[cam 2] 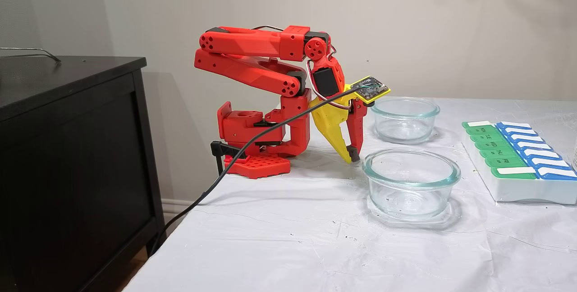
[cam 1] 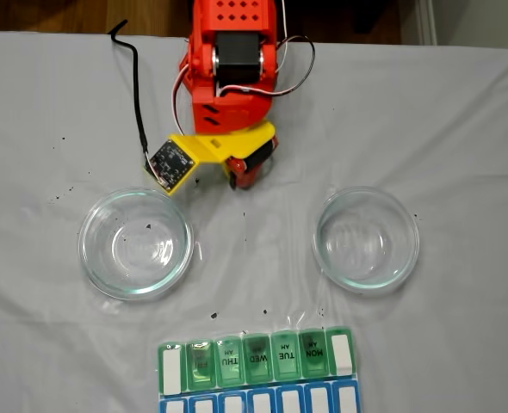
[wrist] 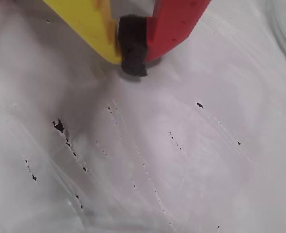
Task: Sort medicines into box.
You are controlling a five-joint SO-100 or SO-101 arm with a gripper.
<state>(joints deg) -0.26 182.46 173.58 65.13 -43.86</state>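
A red robot arm sits folded at the back of a white-clothed table, its upper links doubled over the base and its gripper point(cam 2: 350, 156) pointing down, tips at or just above the cloth point(cam 1: 461, 103). The gripper has one yellow finger point(wrist: 87, 26) and one red finger point(wrist: 174, 22); in the wrist view they are pressed together with only a black foam pad point(wrist: 132, 46) between them, and nothing else is in their grasp.

The pill box point(cam 1: 256, 357) lies at the near edge of the table in a fixed view, well apart from the gripper, its green lids marked MON to THU all lying flat, with a blue row adjoining. Two clear glass dishes point(cam 1: 136, 243) point(cam 1: 366, 238) stand between arm and box; both look empty, though glare could hide something small. No pill is seen anywhere.

The likely trouble is that every lid seems closed, so any pill brought over would bounce off and roll away. The low tips could also drag and wrinkle the cloth when the arm moves.
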